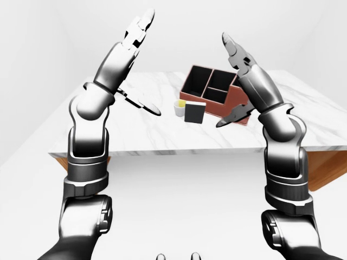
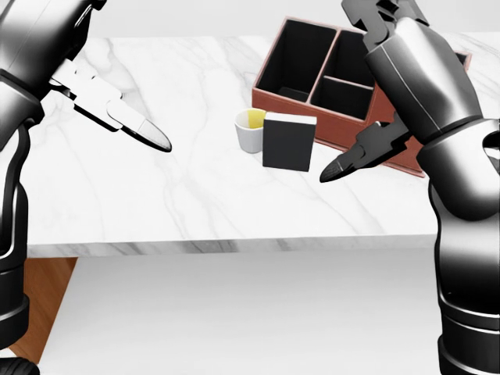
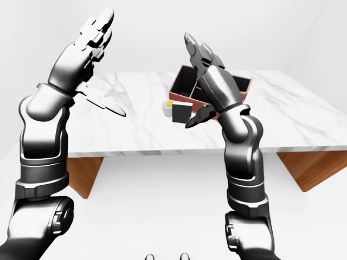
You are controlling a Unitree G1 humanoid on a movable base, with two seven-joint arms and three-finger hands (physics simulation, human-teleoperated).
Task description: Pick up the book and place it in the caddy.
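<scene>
Left robot hand [image 1: 132, 51]: raised high above the bench, fingers spread wide and pointing up, thumb jutting toward the book; it holds nothing.
Right robot hand [image 1: 242, 70]: raised likewise, fingers wide and extended upward, thumb [image 2: 361, 155] pointing down toward the left of the head view; it holds nothing.
Book [image 2: 288, 141]: dark cover, pale page edge on top, standing upright on the bench below and between the two robot hands, nearer the right one. It lies just left of the right thumb tip in the head view, apart from it.
Cup [image 2: 250, 130]: white, yellow inside, just beside the book on the side toward the left robot hand; whether the two touch cannot be told.
Caddy [image 2: 306, 100]: reddish-brown, black compartments, open top, beyond the book and partly hidden behind the right robot hand and forearm. The book is outside it.
Bench [image 2: 180, 195]: white marble top on wooden supports; carries book, cup and caddy.
</scene>
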